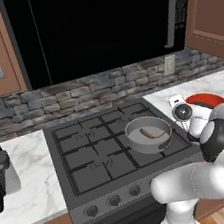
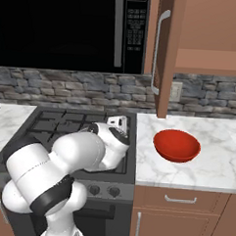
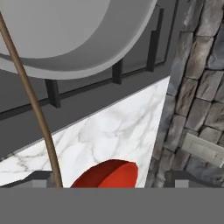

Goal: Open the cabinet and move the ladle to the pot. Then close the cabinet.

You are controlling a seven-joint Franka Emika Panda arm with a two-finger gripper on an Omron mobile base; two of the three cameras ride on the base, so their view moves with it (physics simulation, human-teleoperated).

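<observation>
Ladle [image 1: 149, 133] lies inside the grey pot [image 1: 136, 142] on the stove [image 1: 85, 158]. Jaws stand wide open, holding nothing. Red bowl [image 2: 177, 145] sits on the bench [image 2: 220, 159] at the pot's three o'clock. Cabinet [image 2: 165, 54] door hangs open.

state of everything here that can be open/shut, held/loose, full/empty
cabinet: right door swung open
ladle: lying in the pot, handle passing by one pincer finger, apparently not clamped
pot: on the stove's front right burner, holding the ladle
pincer: fingers spread wide, open
red bowl: on the counter right of the stove, empty
microwave: door shut
</observation>
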